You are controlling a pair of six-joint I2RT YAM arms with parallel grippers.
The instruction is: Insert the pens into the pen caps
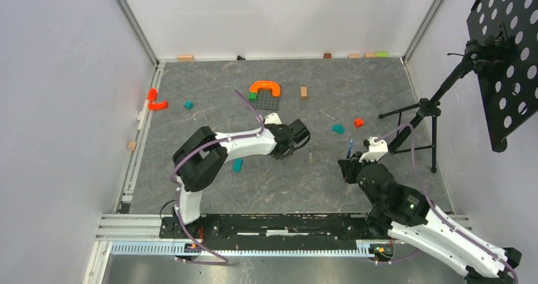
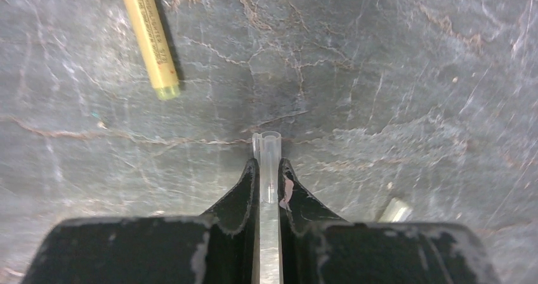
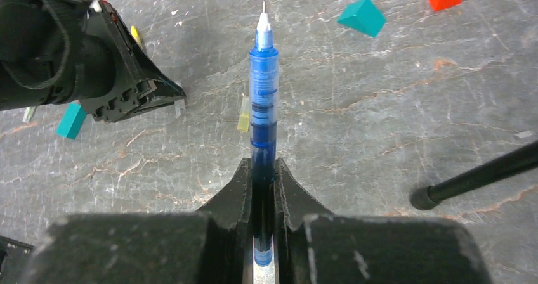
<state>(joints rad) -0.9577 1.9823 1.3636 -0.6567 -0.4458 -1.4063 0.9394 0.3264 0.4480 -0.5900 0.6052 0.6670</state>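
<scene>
Two grips: left gripper (image 2: 269, 170) pinches clear cap (image 2: 267, 146), right gripper (image 3: 263, 170) blue pen (image 3: 263, 87), apart

Grey marbled tabletop (image 1: 355, 81), scattered blocks and one loose pen.
Orange arch (image 1: 265, 86) on dark baseplate (image 1: 266, 102) far middle, tan block (image 1: 304, 92) near it; red pieces (image 1: 155, 101) at left edge; teal block (image 1: 338, 129) near orange cube (image 1: 358, 122); tan-yellow pen (image 2: 151, 37) lying flat.
</scene>
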